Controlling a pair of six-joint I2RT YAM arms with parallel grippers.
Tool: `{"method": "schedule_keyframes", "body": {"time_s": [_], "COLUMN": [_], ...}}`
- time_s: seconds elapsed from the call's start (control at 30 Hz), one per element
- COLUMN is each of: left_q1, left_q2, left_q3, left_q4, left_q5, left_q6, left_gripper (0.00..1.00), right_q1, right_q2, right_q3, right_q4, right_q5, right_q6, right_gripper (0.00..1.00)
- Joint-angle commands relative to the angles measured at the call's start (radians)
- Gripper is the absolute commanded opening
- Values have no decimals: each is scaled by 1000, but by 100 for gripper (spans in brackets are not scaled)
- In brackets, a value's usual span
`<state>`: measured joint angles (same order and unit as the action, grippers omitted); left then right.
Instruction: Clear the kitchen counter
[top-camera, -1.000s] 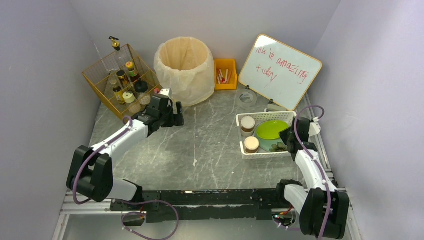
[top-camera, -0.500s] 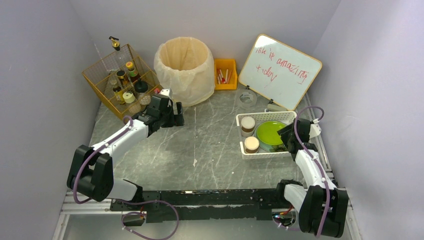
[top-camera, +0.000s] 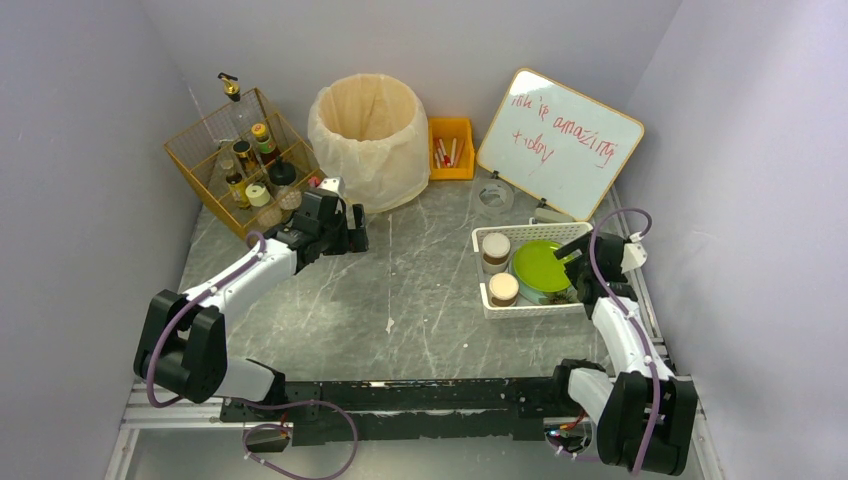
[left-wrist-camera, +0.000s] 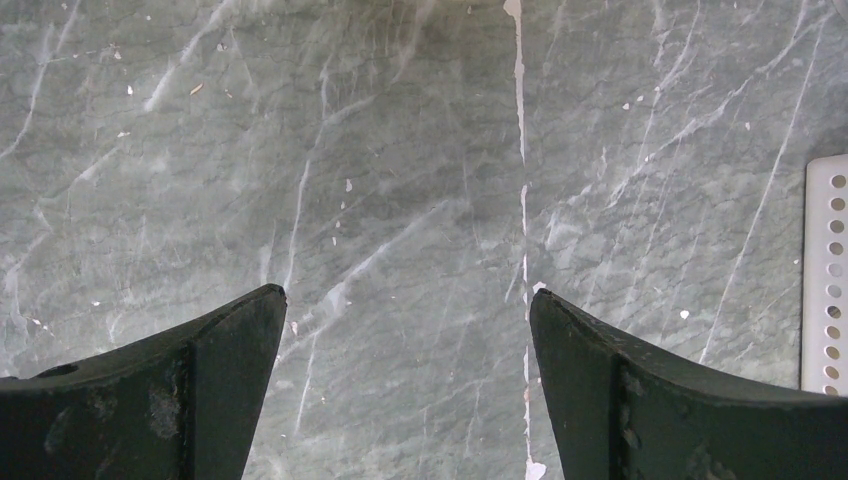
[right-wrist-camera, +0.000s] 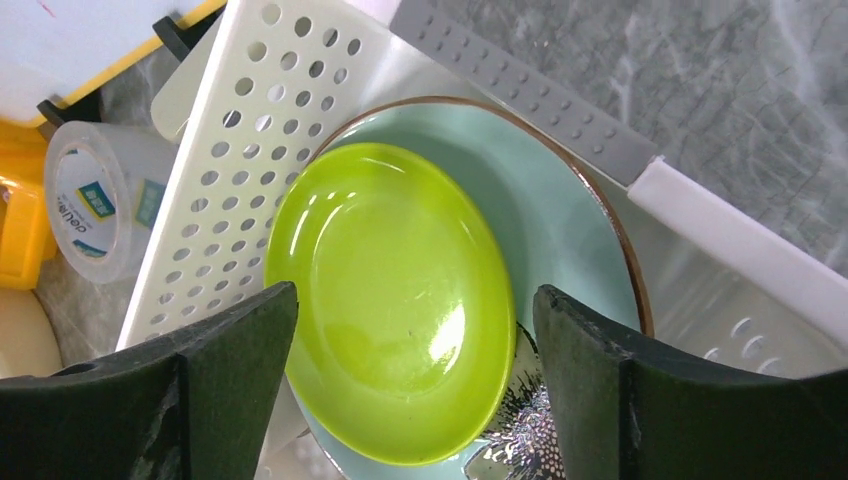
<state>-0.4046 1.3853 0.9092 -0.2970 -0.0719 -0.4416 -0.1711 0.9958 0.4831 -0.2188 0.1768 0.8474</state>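
Observation:
The kitchen counter (top-camera: 420, 300) is a grey marble-look surface. On its right stands a white perforated basket (top-camera: 530, 233) holding two lidded jars (top-camera: 496, 247) and a lime-green plate (top-camera: 540, 262) on a pale blue plate (right-wrist-camera: 560, 200) with a dark pattern near its edge. My right gripper (top-camera: 572, 262) hangs open over the basket's right side, the green plate (right-wrist-camera: 390, 300) showing between its fingers without touching them. My left gripper (top-camera: 350, 235) is open above bare counter (left-wrist-camera: 400, 150), holding nothing.
At the back stand a gold wire basket of bottles (top-camera: 240, 160), a lined bin (top-camera: 368, 130), a yellow box (top-camera: 451, 148) and a whiteboard (top-camera: 560, 140). A tape roll (top-camera: 495, 196) lies behind the white basket. A black rail frame (top-camera: 420, 395) runs along the near edge.
My right gripper has gone from shut to wide open over the basket and shifted slightly. The left arm has not moved.

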Motion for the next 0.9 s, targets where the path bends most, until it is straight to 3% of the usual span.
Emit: {"method": "schedule_keyframes", "body": {"time_s": [0.0,0.17,0.4,0.87], "left_q1": [3,2,1,3], "left_q2": [-1,-9,-38,-146], "left_q3": [31,34,34,24], "left_q4": [15,16,50,112], "left_q5": [17,15,45,14], "left_q6": [1,-1,28,42], "left_gripper": [97,97,97,97], "right_q1": [-10,-10,-10,16], "right_q2": [8,9,-57,92], "right_q3": [55,112,170,473], "right_q4": [-71,-108,-98,-119], "right_q5": [75,107,158,-212], "right_q6": [-37,-72,-144,-266], "right_gripper": [93,100,100,100]}}
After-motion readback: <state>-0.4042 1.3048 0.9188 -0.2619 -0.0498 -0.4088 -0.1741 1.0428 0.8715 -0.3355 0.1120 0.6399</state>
